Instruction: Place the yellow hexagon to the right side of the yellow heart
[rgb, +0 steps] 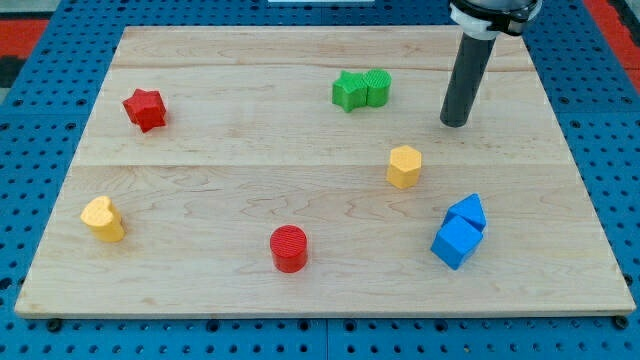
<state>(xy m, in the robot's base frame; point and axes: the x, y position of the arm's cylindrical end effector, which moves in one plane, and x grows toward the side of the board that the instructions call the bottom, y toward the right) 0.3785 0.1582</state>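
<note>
The yellow hexagon (404, 166) stands right of the board's middle. The yellow heart (103, 218) lies far off at the view's left, near the lower left edge. My tip (455, 122) rests on the board above and to the right of the hexagon, apart from it by a short gap. The dark rod rises from the tip toward the view's top right.
A red star (145, 109) sits at upper left. Two green blocks (360, 90) touch each other at upper middle, left of my tip. A red cylinder (289, 248) stands at lower middle. Two blue blocks (460, 232) touch at lower right. The wooden board (250, 160) ends at blue pegboard.
</note>
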